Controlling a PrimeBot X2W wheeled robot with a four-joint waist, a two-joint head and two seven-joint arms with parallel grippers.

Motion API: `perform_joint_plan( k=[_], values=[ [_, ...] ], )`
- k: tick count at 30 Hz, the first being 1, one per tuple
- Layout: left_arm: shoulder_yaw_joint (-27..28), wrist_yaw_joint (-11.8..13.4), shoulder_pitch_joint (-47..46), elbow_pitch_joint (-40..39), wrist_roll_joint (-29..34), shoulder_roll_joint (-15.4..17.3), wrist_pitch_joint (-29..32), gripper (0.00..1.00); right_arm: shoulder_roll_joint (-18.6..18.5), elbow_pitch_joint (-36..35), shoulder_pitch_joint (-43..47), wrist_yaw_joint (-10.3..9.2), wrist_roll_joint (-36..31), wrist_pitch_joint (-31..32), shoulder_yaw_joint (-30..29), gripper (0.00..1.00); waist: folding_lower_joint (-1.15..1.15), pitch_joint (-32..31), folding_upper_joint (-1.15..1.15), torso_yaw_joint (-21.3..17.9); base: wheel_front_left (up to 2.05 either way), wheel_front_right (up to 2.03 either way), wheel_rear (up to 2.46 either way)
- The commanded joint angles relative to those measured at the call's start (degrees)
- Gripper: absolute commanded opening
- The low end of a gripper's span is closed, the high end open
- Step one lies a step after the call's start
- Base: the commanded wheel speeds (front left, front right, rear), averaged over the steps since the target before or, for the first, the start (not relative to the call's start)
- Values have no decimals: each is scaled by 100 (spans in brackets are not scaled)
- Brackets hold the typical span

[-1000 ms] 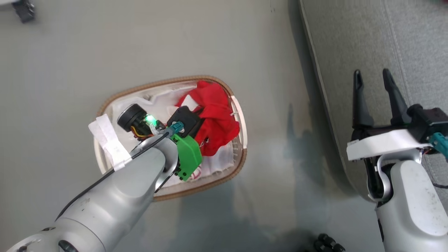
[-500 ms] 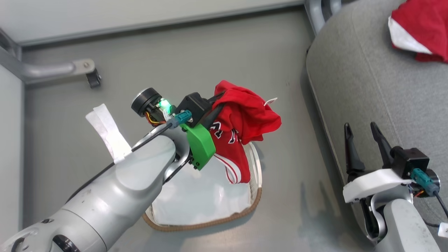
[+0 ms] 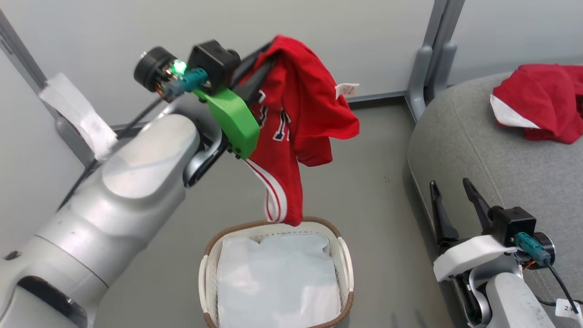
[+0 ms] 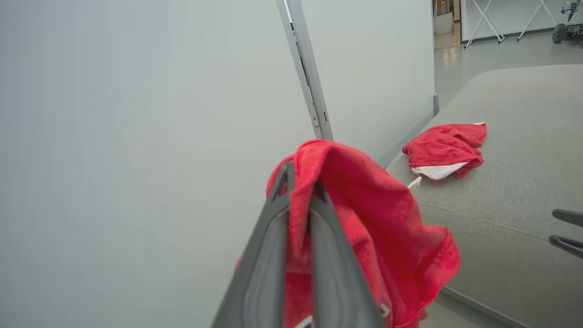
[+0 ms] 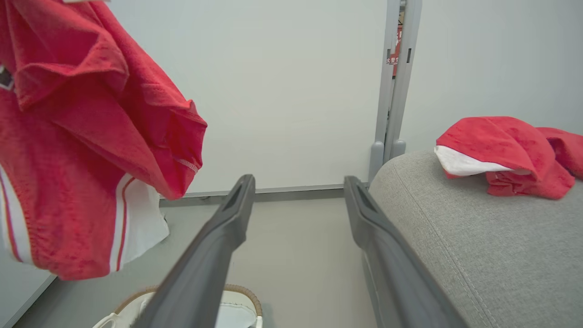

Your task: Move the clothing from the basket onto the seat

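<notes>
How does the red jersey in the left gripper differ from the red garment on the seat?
The jersey hangs in the air, pinched in the shut left gripper above the basket; the other garment lies on the seat, untouched. The jersey drapes long, with lettering and striped trim showing; the other garment is bunched in a heap, showing a plain white patch. Both are red with white trim.

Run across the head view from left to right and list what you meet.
Left gripper, shut → red jersey hanging from it → right gripper, open → second red garment lying on the seat.
</notes>
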Motion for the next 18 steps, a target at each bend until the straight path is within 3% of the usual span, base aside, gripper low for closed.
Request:
perform_joint_plan(
  k=[1,11,18],
  values=[
    [61,16,-121,-55,-78,57,25,0,-24,16,-79,-6,-43,-28,45,100,1,-164,0,85,0,0,0],
    [181,159,-237,-440,-144,350,183,0,-22,-47,-408,-6,6,-28,627,100,1,-212,0,97,0,0,0],
    [150,237,-115,-644,-180,433,249,0,-24,-44,-857,-7,43,-27,1579,100,1,-220,0,121,0,0,0]
  ],
)
